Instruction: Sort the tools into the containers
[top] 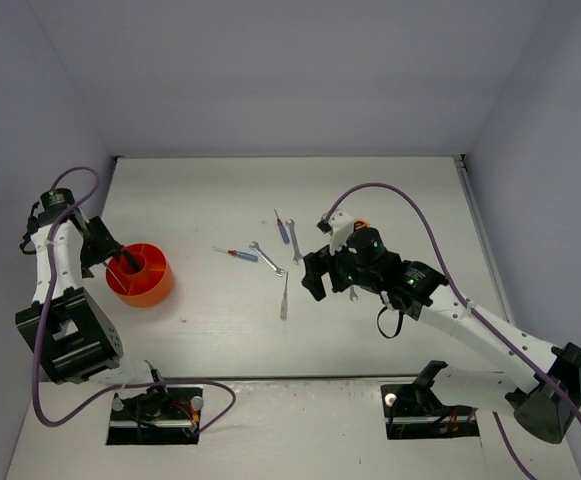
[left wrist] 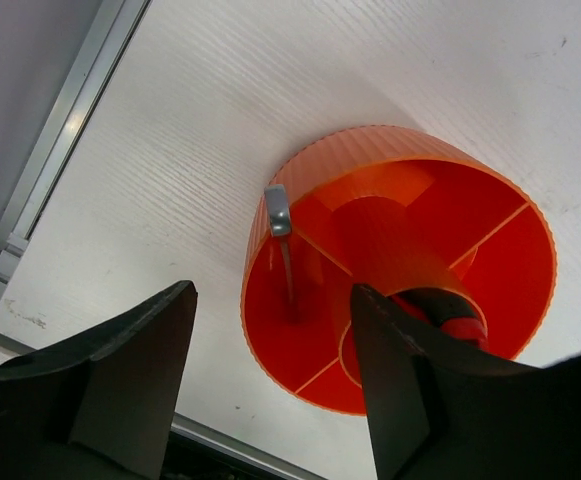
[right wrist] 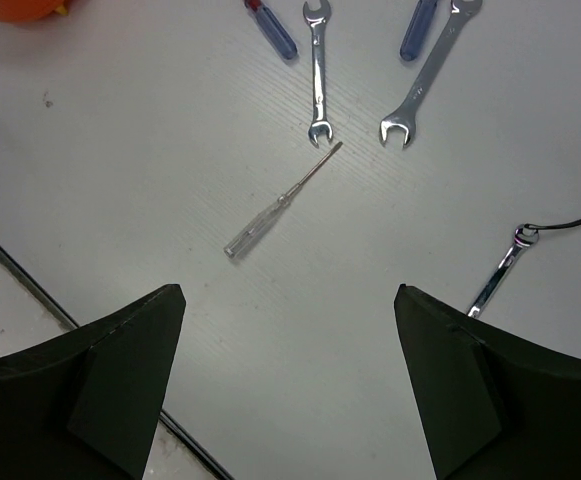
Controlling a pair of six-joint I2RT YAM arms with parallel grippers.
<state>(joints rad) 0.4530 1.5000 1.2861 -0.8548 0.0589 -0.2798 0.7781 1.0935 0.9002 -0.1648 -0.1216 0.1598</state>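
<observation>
The round orange tub (top: 148,283) with inner dividers stands at the left. A silver wrench (left wrist: 279,218) leans upright in one compartment (left wrist: 280,330), and a red-and-black tool (left wrist: 454,312) sits in the middle one. My left gripper (left wrist: 272,292) hangs open just above the tub's rim (top: 120,260), with nothing between its fingers. Mid-table lie two blue-handled screwdrivers (right wrist: 275,35) (right wrist: 417,25), two wrenches (right wrist: 317,70) (right wrist: 425,85) and a clear-handled screwdriver (right wrist: 275,205). My right gripper (right wrist: 288,290) is open above bare table near them (top: 312,278).
Another small wrench (right wrist: 498,278) lies under the right wrist beside a black cable (right wrist: 575,218). An orange-yellow object (top: 360,225) sits behind the right arm. White walls enclose the table on the left, back and right. A metal rail (left wrist: 60,150) runs along the left edge.
</observation>
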